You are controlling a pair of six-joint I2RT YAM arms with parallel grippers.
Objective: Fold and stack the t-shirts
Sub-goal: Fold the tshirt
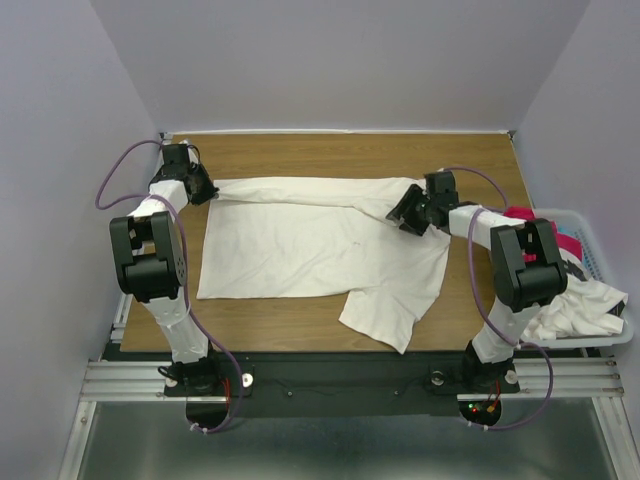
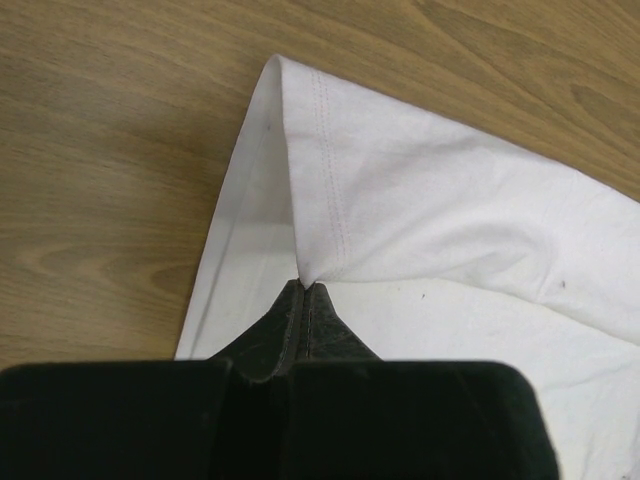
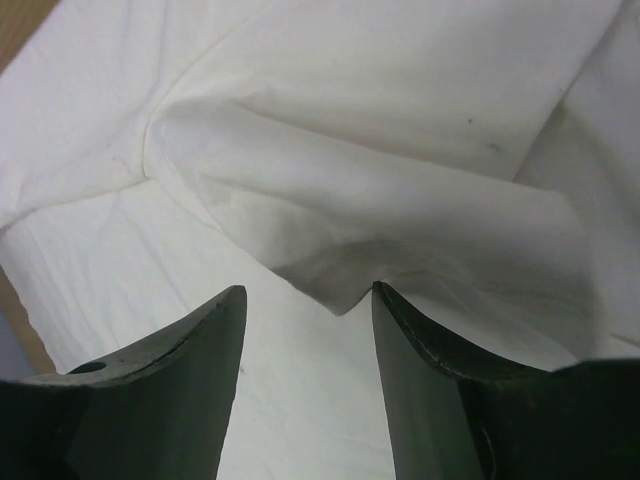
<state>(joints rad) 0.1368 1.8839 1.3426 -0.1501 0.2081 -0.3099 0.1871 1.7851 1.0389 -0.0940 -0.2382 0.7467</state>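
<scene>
An off-white t-shirt [image 1: 310, 250] lies spread on the wooden table [image 1: 300, 155], its far edge pulled into a raised band between the two grippers. My left gripper [image 1: 208, 190] is at the shirt's far left corner, shut on the stitched hem [image 2: 330, 190], which tents up from its fingertips [image 2: 303, 290]. My right gripper [image 1: 405, 215] hovers over the far right part and is open [image 3: 308, 292]. A pointed fold of the shirt [image 3: 345, 290] sits between its fingers, touching the right fingertip [image 3: 385, 300]. A magenta-red t-shirt [image 1: 522, 215] and a white t-shirt [image 1: 585, 300] rest in the basket.
A white slatted basket [image 1: 608, 335] stands off the table's right edge, beside the right arm, with the white shirt lying inside it. Bare wood shows along the far edge and at the near left [image 1: 160, 320]. Purple walls close in the sides.
</scene>
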